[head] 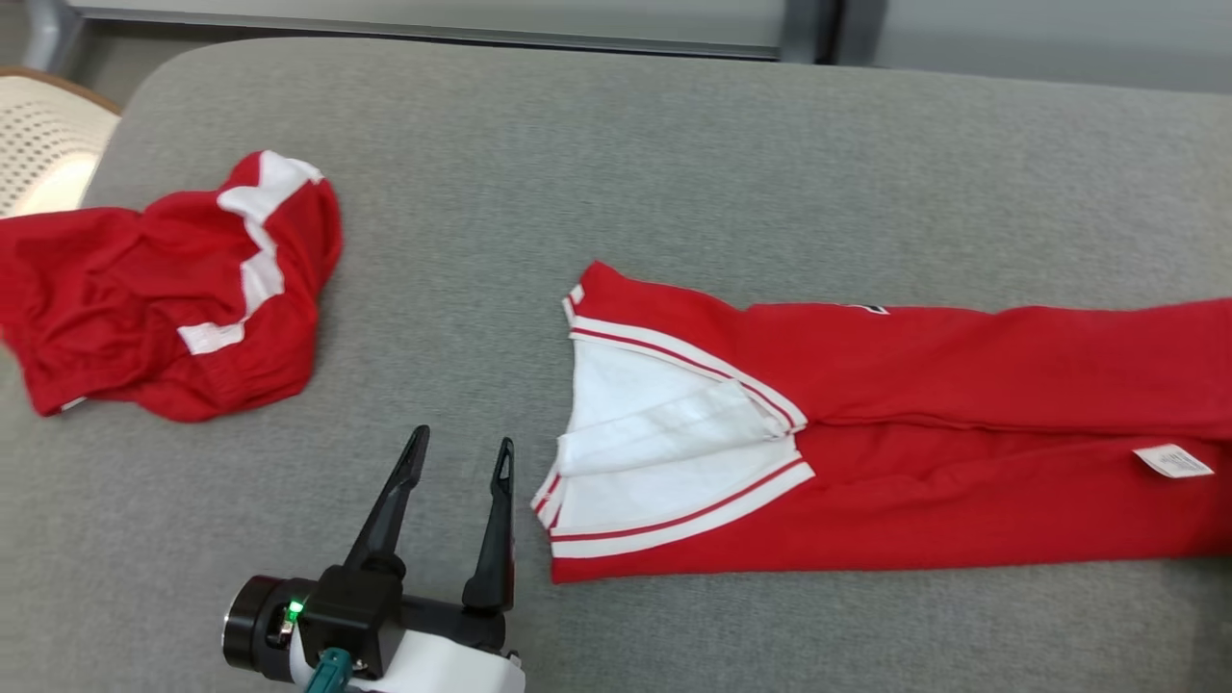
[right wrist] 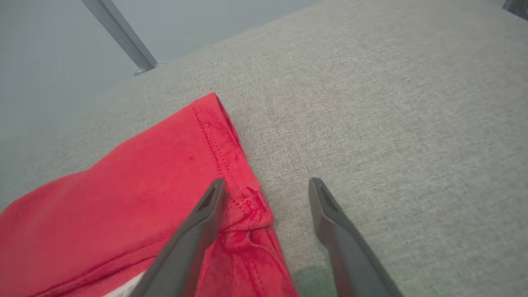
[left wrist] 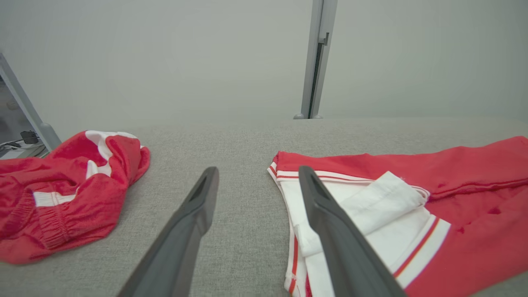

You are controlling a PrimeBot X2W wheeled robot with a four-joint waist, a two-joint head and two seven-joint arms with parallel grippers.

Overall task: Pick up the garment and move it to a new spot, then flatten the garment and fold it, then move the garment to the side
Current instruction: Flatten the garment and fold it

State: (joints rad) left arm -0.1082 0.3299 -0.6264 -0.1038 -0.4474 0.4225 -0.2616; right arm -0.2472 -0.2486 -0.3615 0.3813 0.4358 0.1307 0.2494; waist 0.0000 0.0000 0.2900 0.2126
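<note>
The garment (head: 914, 423) is lying stretched long and mostly flat on the right of the table (head: 626, 154). Its white, stripe-trimmed shoulder end is facing the left gripper (head: 462, 440), which is hovering just beside it, fingers spread wide and holding nothing. The right gripper (right wrist: 267, 181) is hanging over the hem (right wrist: 231, 165) at the other end, likewise wide open and empty, one finger above the cloth. A crumpled red heap (head: 164, 298) is sitting well apart on the left. Flattening is looking nearly done, so folding is probably coming next, calling for each gripper to pinch its end and carry one end over to the other.
</note>
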